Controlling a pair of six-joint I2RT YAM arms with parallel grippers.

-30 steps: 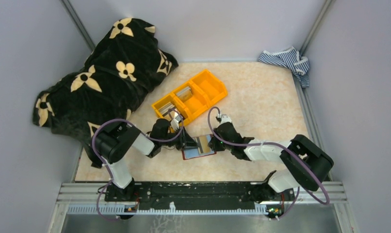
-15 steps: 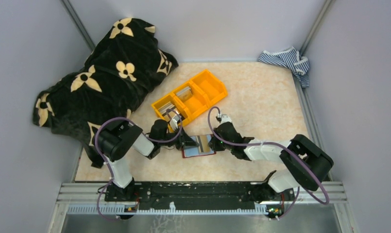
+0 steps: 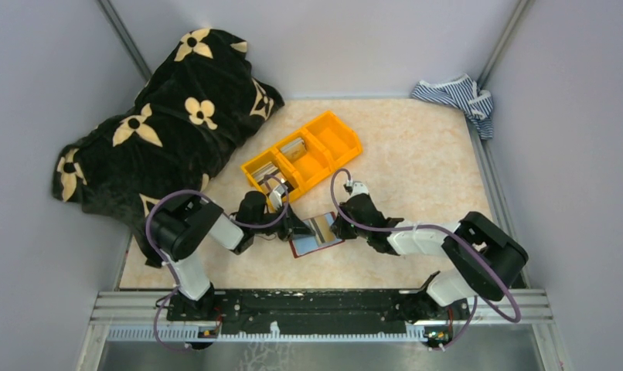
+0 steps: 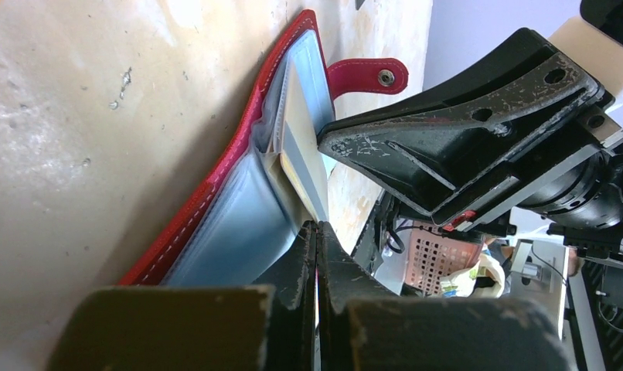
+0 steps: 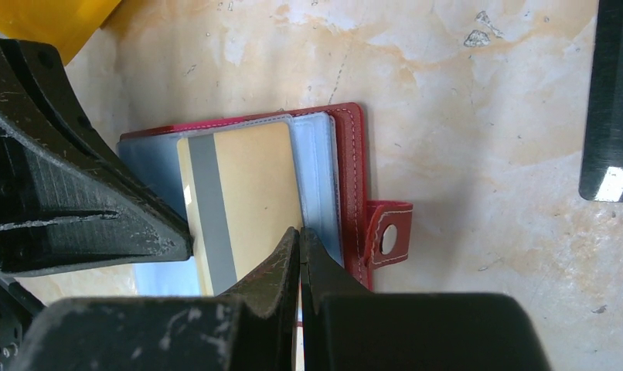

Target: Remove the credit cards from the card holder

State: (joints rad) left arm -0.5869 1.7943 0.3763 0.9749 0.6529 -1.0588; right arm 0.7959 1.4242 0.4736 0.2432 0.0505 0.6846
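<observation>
**Top external view:** The card holder [image 3: 318,236] lies open on the table [image 3: 417,170], just in front of the orange bin [image 3: 333,135]. The left gripper [image 3: 291,226] is at its left edge and the right gripper [image 3: 338,228] at its right edge. From here it is not possible to tell how either pair of fingers stands. Silvery flat pieces sit in 2 of the bin's 3 compartments. A black flowered blanket [image 3: 169,116] is heaped at the far left, and a striped cloth [image 3: 457,94] is bunched in the far right corner.

**Left wrist view:** The left gripper [image 4: 317,232] has its fingers pressed together on the near edge of a beige card [image 4: 302,166], which stands partly out of a light blue pocket of the card holder [image 4: 229,232]. The tip of the right gripper [image 4: 328,143] rests against the same card from the other side. The closing tab [image 4: 368,76] sticks out beyond it.

**Right wrist view:** The right gripper [image 5: 299,236] has its 2 fingers shut tight with nothing between them. The tip sits where the beige card [image 5: 254,193], which has a grey stripe, meets the pocket. The left gripper [image 5: 186,246] meets the card's opposite edge. A dark card [image 5: 610,100] lies flat on the table, well apart from the holder.
</observation>
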